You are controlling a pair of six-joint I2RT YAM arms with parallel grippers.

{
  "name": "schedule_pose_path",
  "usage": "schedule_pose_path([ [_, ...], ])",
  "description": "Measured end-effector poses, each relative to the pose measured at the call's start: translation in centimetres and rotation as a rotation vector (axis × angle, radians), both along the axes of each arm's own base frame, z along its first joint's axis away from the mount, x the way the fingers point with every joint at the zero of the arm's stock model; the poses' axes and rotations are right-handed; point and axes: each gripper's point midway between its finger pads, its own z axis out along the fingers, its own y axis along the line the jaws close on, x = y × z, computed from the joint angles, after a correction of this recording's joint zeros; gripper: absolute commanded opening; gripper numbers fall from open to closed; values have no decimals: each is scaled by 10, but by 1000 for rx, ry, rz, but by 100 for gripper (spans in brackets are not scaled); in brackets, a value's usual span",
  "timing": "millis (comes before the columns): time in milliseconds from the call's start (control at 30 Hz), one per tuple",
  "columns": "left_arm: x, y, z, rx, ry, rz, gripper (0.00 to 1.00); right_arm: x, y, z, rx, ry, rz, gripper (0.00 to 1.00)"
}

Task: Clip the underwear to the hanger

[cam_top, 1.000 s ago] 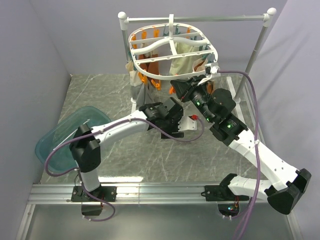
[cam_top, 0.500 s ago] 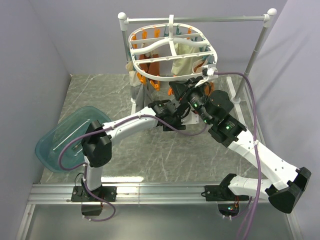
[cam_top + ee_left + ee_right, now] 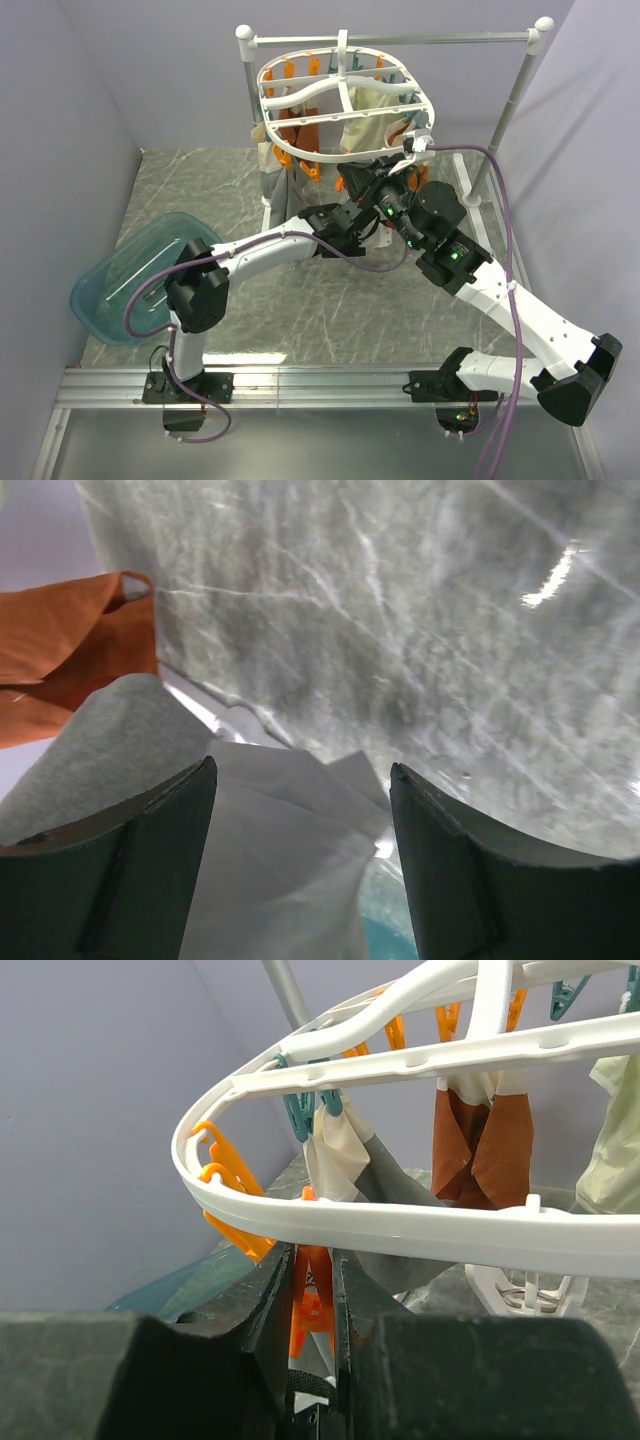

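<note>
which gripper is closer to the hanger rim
Right. The right gripper is just under the near rim of the hanger, closed on an orange peg hanging from it. The left gripper is open, facing the table, with no rim in its view.

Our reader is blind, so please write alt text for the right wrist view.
The right claw pinches an orange peg hanging under the white hanger rim. Behind it, a brown garment hangs from the hanger against a purple wall.
</note>
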Motion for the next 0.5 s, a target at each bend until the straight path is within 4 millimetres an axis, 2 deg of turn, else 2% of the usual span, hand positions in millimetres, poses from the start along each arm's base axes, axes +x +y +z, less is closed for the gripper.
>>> schedule_pose_path([
  [267, 20, 13, 4, 50, -67, 20, 77, 0, 0, 0, -1, 0, 0, 0],
  [500, 34, 25, -7, 122, -65, 42, 84, 0, 0, -1, -1, 1, 1, 0],
])
